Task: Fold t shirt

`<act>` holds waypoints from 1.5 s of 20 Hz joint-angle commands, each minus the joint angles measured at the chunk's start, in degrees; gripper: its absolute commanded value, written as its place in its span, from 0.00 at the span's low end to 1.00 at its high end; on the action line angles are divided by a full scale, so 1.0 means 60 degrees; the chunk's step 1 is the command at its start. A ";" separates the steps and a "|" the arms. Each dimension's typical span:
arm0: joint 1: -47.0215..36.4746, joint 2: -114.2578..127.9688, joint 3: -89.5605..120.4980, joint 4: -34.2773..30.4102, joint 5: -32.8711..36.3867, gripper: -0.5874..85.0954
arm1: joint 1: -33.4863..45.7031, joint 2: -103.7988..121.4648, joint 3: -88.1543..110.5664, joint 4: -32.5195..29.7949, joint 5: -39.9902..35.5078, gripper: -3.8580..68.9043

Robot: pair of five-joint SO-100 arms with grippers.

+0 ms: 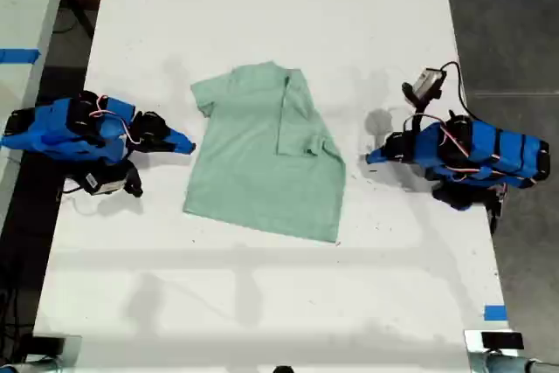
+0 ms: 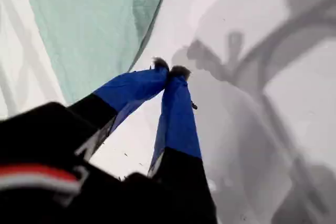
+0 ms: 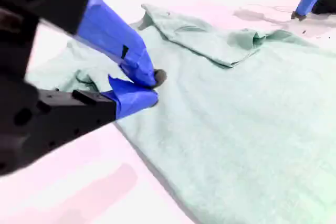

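Mint-green fabric: the t shirt [image 1: 262,159] lies mid-desk [image 1: 262,303], between our two arms.
Fold done: one sleeve side, toward 3 o'clock in the exterior view, is turned in over the body.
Fold left: we judge the 9 o'clock side and the lengthwise fold remain.
First tool [image 2: 169,68]: tips pressed together, empty, just off the shirt's edge.
Second tool [image 3: 152,87]: nearly closed at the other edge; grip unclear.
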 commanded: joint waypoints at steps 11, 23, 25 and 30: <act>-0.1479 -0.0220 -0.0952 -0.0044 0.0630 0.01 | -0.0278 0.0132 0.0410 -0.0029 0.0352 0.07; -0.7939 -1.6553 -1.0415 -0.0220 0.8101 0.18 | -0.0293 0.0132 0.0410 -0.0029 0.0352 0.07; -0.8423 -1.7065 -1.0503 -0.0469 0.8218 0.18 | -0.0308 0.0132 0.0410 -0.0029 0.0396 0.07; -0.8232 -1.7534 -1.1030 -0.0762 0.7910 0.18 | -0.0308 0.0132 0.0410 -0.0029 0.0366 0.07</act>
